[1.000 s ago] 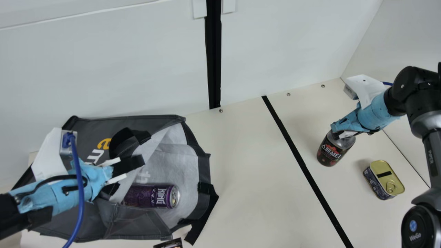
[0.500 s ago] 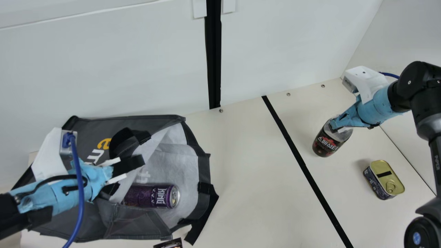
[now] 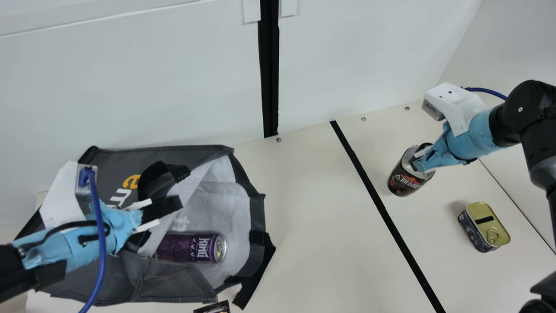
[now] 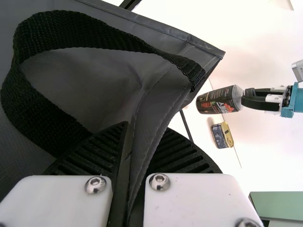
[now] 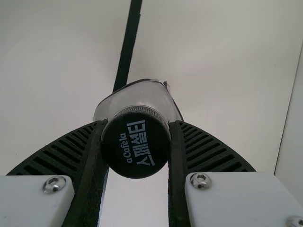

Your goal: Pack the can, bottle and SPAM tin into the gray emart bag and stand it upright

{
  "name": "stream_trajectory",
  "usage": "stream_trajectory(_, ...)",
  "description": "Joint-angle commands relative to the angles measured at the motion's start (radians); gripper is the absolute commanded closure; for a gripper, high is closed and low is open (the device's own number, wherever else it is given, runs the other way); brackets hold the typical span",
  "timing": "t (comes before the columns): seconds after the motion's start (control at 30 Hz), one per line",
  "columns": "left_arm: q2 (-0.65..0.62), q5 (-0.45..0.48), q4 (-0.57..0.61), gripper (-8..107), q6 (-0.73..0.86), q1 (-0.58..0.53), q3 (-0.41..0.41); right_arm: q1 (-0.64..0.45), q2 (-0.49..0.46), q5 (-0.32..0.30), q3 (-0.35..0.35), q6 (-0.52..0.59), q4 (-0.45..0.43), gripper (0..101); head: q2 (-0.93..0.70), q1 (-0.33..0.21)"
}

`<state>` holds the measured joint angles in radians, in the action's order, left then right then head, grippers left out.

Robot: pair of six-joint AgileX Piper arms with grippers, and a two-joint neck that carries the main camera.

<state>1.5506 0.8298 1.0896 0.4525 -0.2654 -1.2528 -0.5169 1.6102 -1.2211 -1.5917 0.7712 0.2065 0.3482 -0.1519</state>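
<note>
My left gripper (image 3: 157,221) is at the gray emart bag (image 3: 130,161), which lies on its side; in the left wrist view the left gripper (image 4: 135,142) is shut on a fold of the bag (image 4: 156,101). Inside the bag's mouth lies the purple can (image 3: 191,248). At the right, my right gripper (image 3: 420,160) is shut on the neck of the tilted dark bottle (image 3: 406,180). The right gripper (image 5: 136,130) has its pads on both sides of the black cap (image 5: 136,144). Whether the bottle's base touches the table cannot be told. The SPAM tin (image 3: 484,227) stands near the bottle.
A black tape line (image 3: 378,204) crosses the cream table (image 3: 312,217) between bag and bottle. The white back wall (image 3: 347,56) rises behind. A small dark item (image 3: 213,308) shows at the near edge, below the bag.
My right gripper and the bottle have moved left and slightly back, toward the black line. The left arm, bag, can and tin have kept still.
</note>
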Motion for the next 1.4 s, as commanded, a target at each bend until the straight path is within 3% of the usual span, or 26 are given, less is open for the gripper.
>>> stream_trajectory(0.0,0.000,0.000,0.000,107,0.000,0.000,0.000,0.003,-0.008,0.001,0.007,0.044,0.023,101,0.001,-0.023)
stream_trajectory(0.63,0.000,0.000,0.000,107,0.000,0.000,0.000,0.069,-0.108,0.001,0.146,0.343,0.194,101,0.001,-0.023)
stream_trajectory(1.0,0.000,0.000,0.000,107,0.000,0.000,0.000,0.142,-0.170,0.001,0.208,0.421,0.246,101,0.001,-0.023)
stream_trajectory(1.37,0.000,0.000,0.000,107,0.000,0.000,0.000,0.234,-0.225,0.001,0.262,0.429,0.292,101,0.001,-0.023)
